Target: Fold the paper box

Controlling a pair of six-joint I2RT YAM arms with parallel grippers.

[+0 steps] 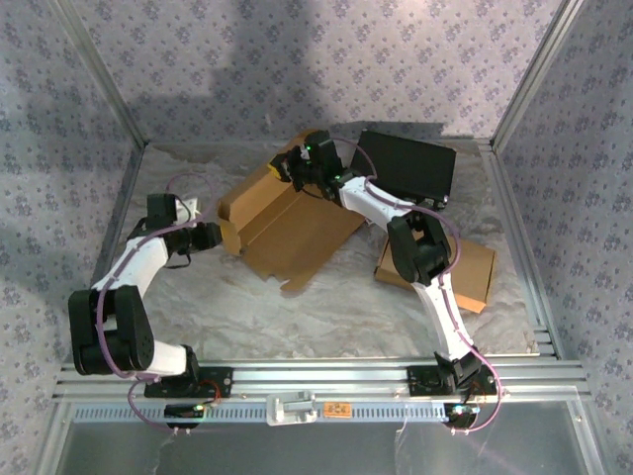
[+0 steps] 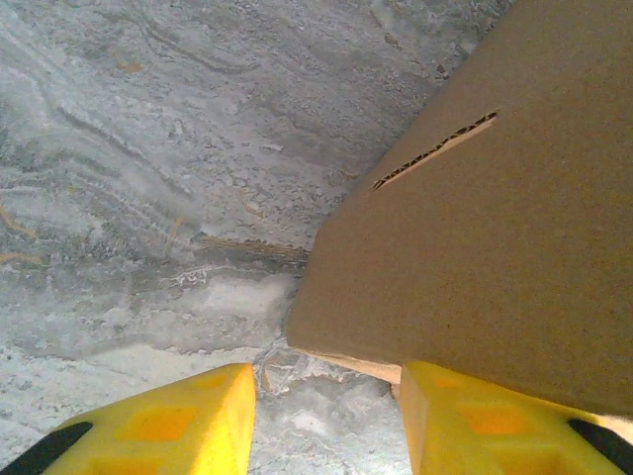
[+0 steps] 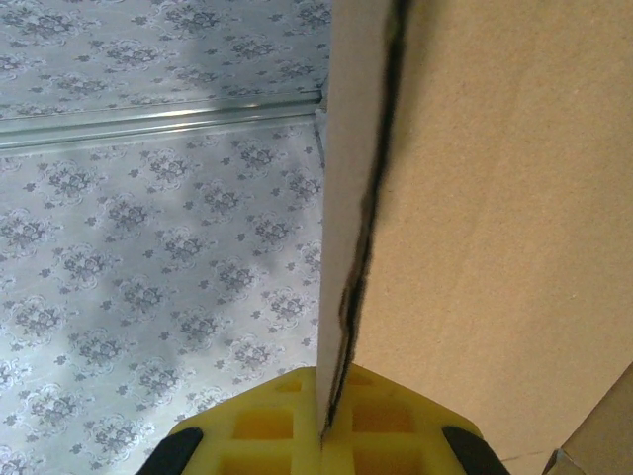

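The paper box (image 1: 292, 226) is lying opened out on the middle of the worktop (image 1: 326, 312), with its flaps partly raised. The right fingers (image 3: 267, 426) are pressing together on the edge of a rear flap, which is standing upright between them in the right wrist view. From above, that arm is reaching over to the box's far side. The left fingers (image 2: 168, 430) are standing spread and pinching nothing, just beside the box's left end. In the left wrist view a slotted corner of the box (image 2: 475, 237) is sitting just ahead of the finger on the picture's right and overlapping its tip. The gap between the two fingers is showing bare, crinkled covering. A second flat cardboard piece (image 1: 470, 272) is lying well apart on the right, under the right arm, and a black case (image 1: 407, 163) is sitting at the back.
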